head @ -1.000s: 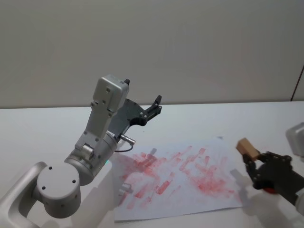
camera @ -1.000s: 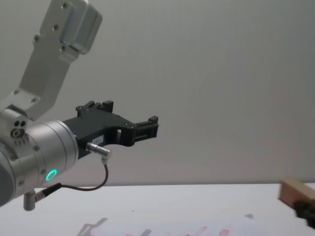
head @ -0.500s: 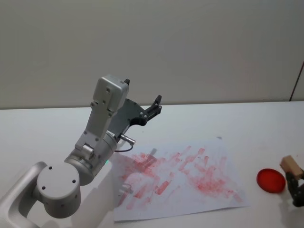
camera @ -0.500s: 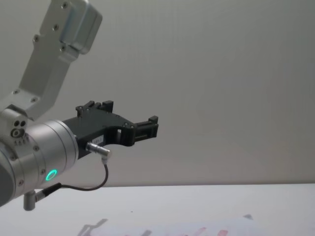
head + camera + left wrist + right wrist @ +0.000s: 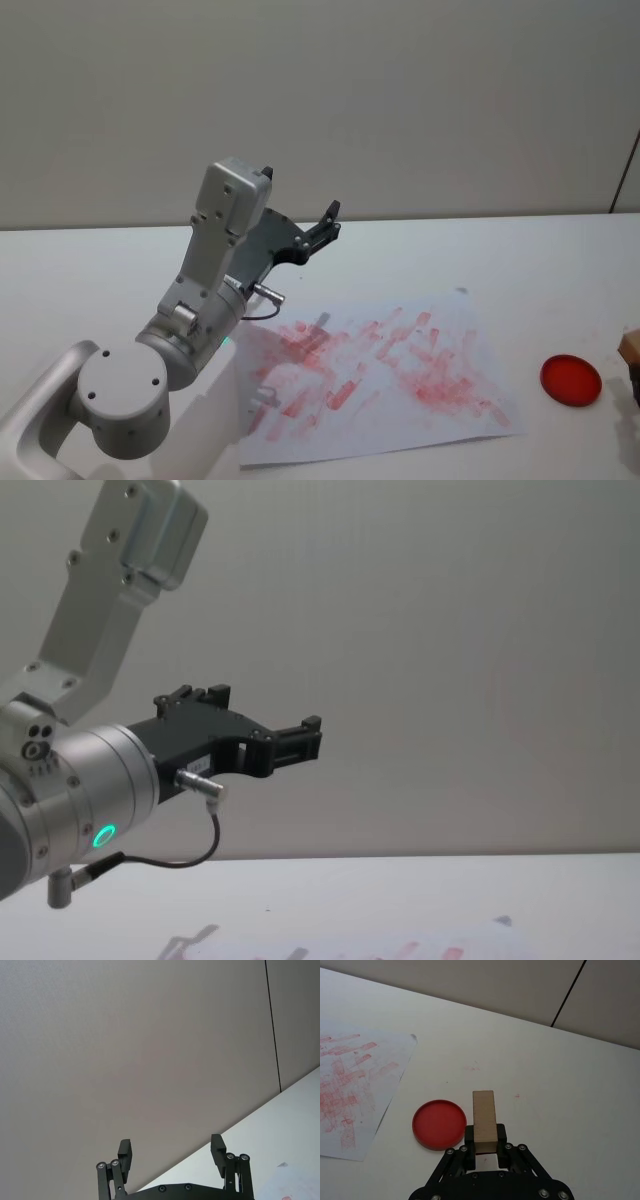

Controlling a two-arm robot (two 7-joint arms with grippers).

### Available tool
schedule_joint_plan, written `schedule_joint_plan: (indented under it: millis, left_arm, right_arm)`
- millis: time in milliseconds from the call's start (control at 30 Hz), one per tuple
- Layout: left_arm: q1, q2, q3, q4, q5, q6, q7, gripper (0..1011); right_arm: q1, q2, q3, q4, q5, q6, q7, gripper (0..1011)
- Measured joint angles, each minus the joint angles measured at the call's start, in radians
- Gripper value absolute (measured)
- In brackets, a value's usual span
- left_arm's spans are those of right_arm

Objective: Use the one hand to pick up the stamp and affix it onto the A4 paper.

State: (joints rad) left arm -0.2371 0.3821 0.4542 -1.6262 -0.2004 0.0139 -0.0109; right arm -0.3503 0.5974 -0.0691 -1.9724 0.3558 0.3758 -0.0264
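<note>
Plain grey wall behind a white bench (image 5: pixel 520 250), with a dark vertical seam in the wall toward the right.

A4 paper (image 5: pixel 400 395) flat near the front edge of the bench, middle to right, covered in red and pink stamp marks. Round red ink pad (image 5: pixel 571 380) just off the paper's right side, near the bench's right edge; apart from the sheet, not touching.

Right tool (image 5: pixel 485 1144) at the far right edge of the bench, beyond the ink pad. Fingers (image 5: pixel 470 1136) clamped on the near end of the stamp (image 5: pixel 484 1120), block held roughly level with most of its length projecting past the fingertips. Grip near one end of the block, judged so as to leave the free end clear to press down. Stamp raised above the bench, just beside the ink pad in the right wrist view, not in contact with pad or paper. In the head view, a sliver of the stamp (image 5: pixel 630 346) at the right border.

Left tool (image 5: pixel 172 1152) raised well above the bench on the left, pointed at the wall, fingers spread apart and holding nothing. Judged parked, kept high so as to stay out of the working area.

Judgement: stamp in hand, positioned by the ink pad; pressing on the paper is done, setting the stamp down remains.
</note>
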Motion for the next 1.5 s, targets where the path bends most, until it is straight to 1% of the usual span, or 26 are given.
schedule_joint_plan:
  millis: [200, 300, 567, 1033, 1500]
  left_arm:
    - [0.000, 0.000, 0.000, 0.000, 0.000, 0.000, 0.000, 1001]
    - [0.000, 0.000, 0.000, 0.000, 0.000, 0.000, 0.000, 1001]
    - [0.000, 0.000, 0.000, 0.000, 0.000, 0.000, 0.000, 1001]
    - [0.000, 0.000, 0.000, 0.000, 0.000, 0.000, 0.000, 1001]
    - [0.000, 0.000, 0.000, 0.000, 0.000, 0.000, 0.000, 1001]
  right_arm:
    - [0.039, -0.004, -0.006, 0.025, -0.015, 0.006, 0.039, 216]
    - [0.063, -0.012, -0.014, 0.041, -0.023, 0.012, 0.067, 216]
    - [0.102, -0.038, -0.033, 0.068, -0.029, 0.034, 0.111, 214]
    - [0.111, -0.070, -0.048, 0.086, -0.020, 0.053, 0.111, 216]
    - [0.158, -0.101, -0.061, 0.123, -0.038, 0.054, 0.140, 216]
